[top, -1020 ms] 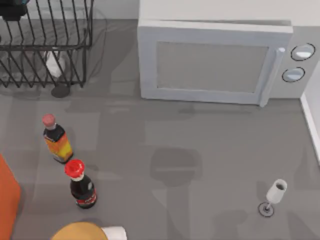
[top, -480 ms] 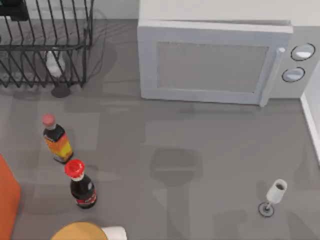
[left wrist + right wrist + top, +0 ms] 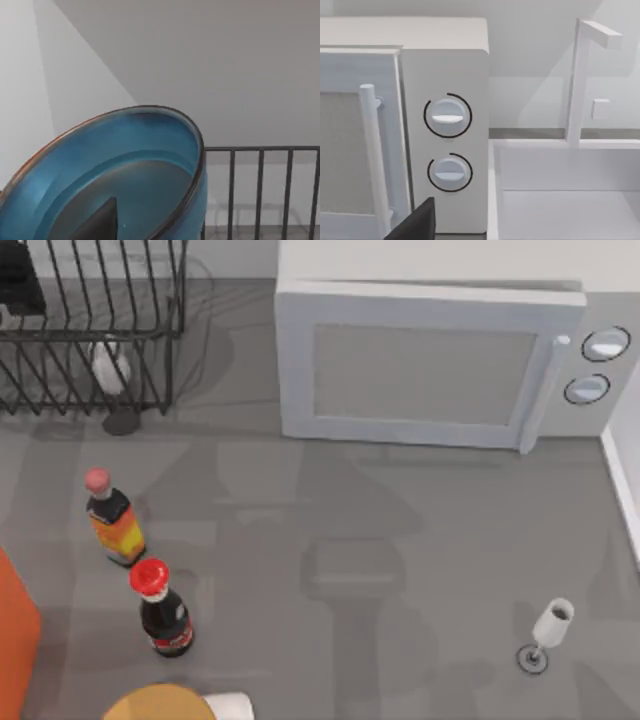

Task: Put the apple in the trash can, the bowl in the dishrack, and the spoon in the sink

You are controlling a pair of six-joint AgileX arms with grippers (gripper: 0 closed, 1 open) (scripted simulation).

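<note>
The bowl, teal with a thin reddish rim, is tilting close before the left wrist camera, above the dishrack bars at the table's far left. The left gripper is apparently gripping its wall, one dark finger lying inside. Lowering it between the upright bars before letting go looks best; the right gripper's state cannot be told as it is facing the microwave and sink.
</note>
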